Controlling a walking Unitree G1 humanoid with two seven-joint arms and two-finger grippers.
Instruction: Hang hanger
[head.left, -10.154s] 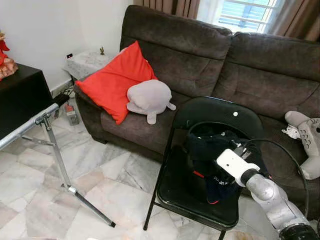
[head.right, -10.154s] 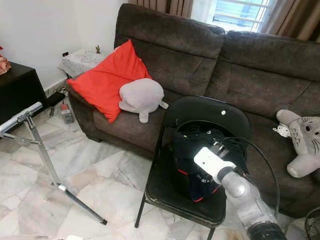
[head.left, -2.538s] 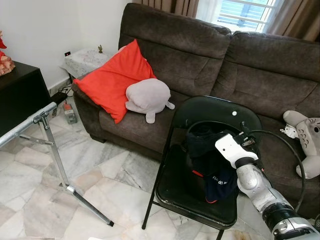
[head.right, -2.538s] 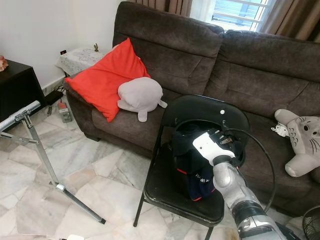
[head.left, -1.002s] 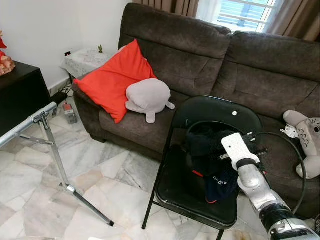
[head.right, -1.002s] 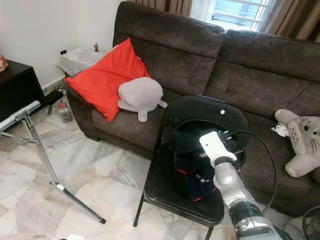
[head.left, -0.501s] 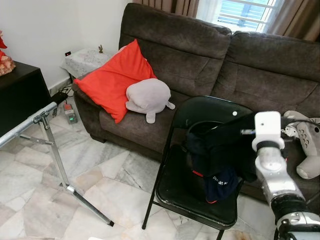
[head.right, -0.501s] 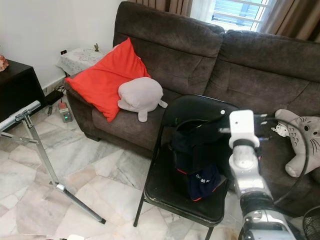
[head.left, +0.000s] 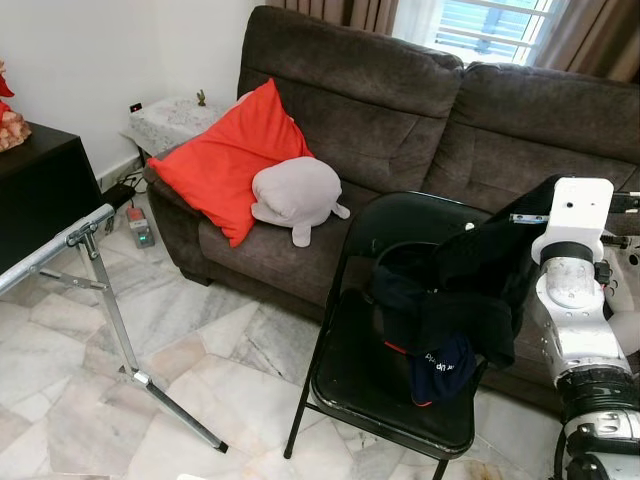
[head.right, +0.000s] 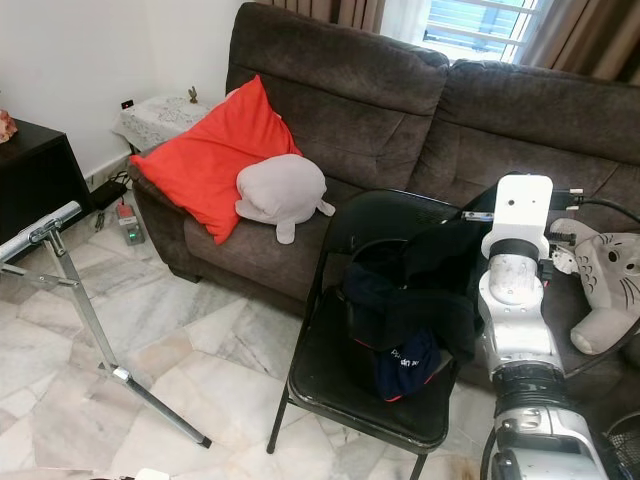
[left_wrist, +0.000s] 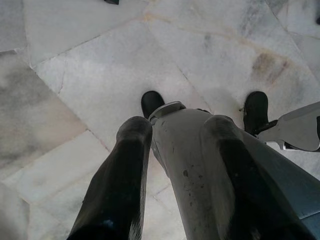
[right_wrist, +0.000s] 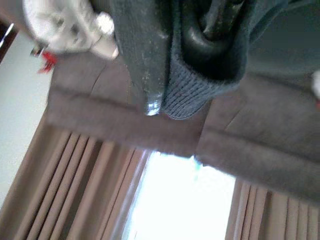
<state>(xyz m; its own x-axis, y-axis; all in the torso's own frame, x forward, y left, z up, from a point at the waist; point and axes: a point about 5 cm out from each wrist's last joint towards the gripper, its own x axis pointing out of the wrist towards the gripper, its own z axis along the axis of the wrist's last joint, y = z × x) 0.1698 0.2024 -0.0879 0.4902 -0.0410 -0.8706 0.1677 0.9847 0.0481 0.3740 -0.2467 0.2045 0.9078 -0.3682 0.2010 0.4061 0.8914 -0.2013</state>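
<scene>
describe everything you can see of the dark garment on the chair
The dark garment is navy, soft fabric with a ribbed knit edge, red trim and white lettering on its lowest fold. Most of it lies heaped on the seat of the black folding chair. One part is pulled up and to the robot's right, stretched taut from the heap to the right gripper, whose jaws are clamped on the knit edge.

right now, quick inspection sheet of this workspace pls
surface: black folding chair on marble floor.
job's things: dark garment, part lifted off the chair seat; hanger not clearly made out.
clutter: red cushion, grey plush, second plush on sofa.
grippers: right gripper raised, shut on garment's ribbed edge; left gripper hangs over floor.
cables: black cable by right wrist.
surroundings: metal rack, window.
</scene>
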